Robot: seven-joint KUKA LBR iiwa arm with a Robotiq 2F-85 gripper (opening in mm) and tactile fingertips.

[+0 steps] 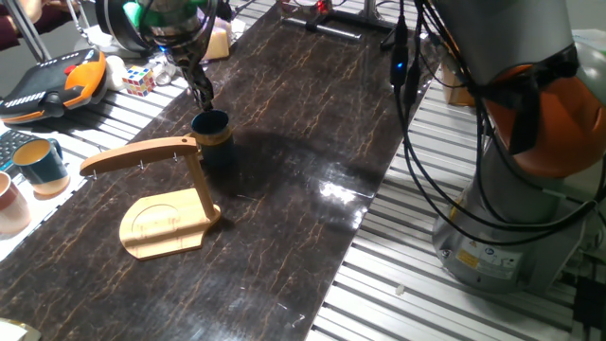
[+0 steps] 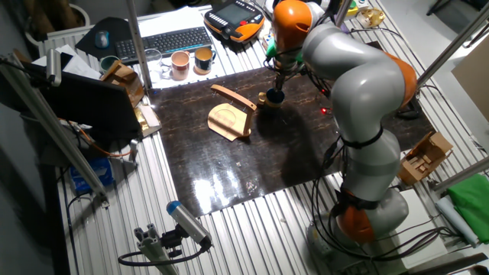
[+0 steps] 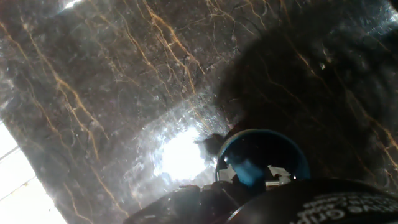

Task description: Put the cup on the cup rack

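Note:
The cup [image 1: 213, 133] is a small dark teal mug with a tan band. It is just behind the top of the cup rack's post, and also shows in the other fixed view [image 2: 273, 98]. The hand view looks down into its blue inside [image 3: 261, 155]. The cup rack [image 1: 166, 223] is light wood, with a flat rounded base and a long curved arm pointing left; it also shows in the other fixed view [image 2: 229, 118]. My gripper [image 1: 204, 102] comes down from above with narrow fingers partly open just above the cup's rim. I cannot tell whether the cup rests on the table.
A teal cup with cream inside [image 1: 40, 163] and a pinkish-beige cup [image 1: 9, 204] stand at the left table edge. A colour cube [image 1: 138, 80] and an orange teach pendant [image 1: 57, 80] lie behind them. The robot base [image 1: 511, 189] is at the right.

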